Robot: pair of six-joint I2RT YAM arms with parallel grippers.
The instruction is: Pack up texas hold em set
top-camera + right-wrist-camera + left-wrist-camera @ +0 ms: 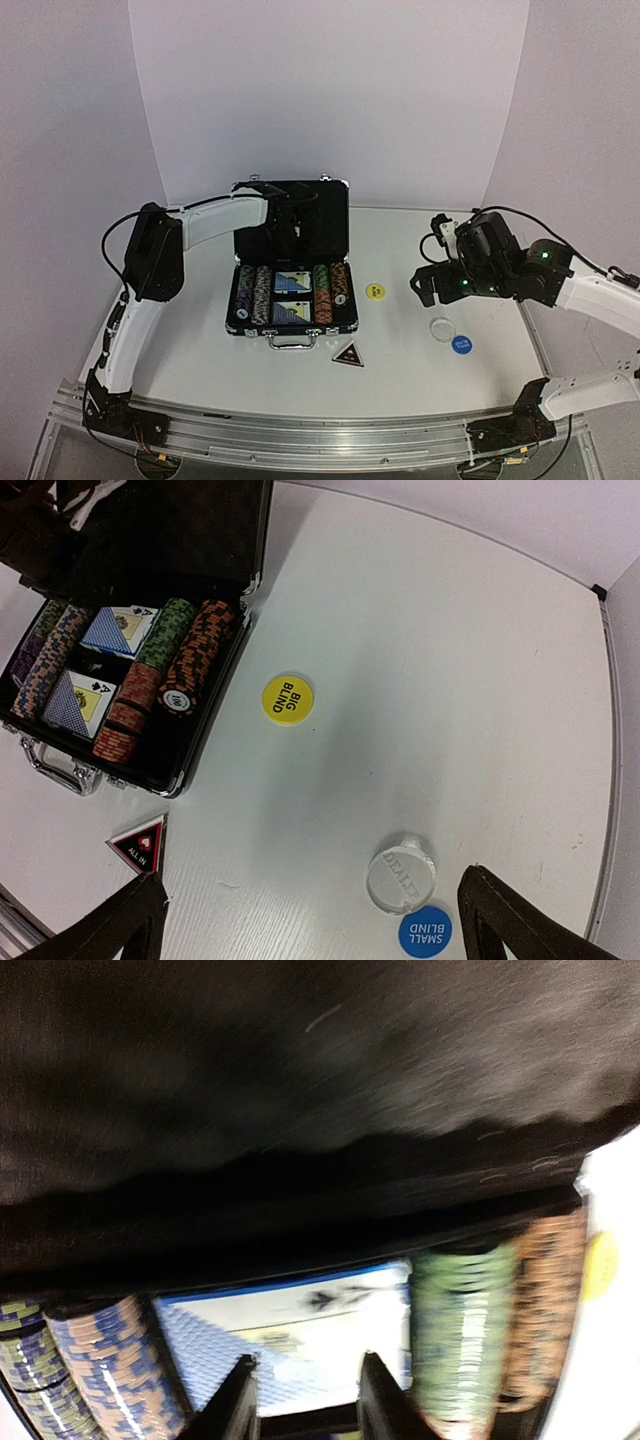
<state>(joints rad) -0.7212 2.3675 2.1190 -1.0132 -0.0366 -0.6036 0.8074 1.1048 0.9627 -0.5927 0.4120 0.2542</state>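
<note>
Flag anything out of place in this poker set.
Four pieces lie on the table outside the open briefcase: yellow Big Blind disc, clear Dealer disc, blue Small Blind disc to its right; triangular All In marker near its handle.

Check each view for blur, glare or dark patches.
Left wrist: motion-smeared, the dark lid fills the upper frame, chips soft. Right wrist: sharp, lettering on the yellow disc legible, no glare. Top external: evenly lit, faint shadows, briefcase small yet clear.
</note>
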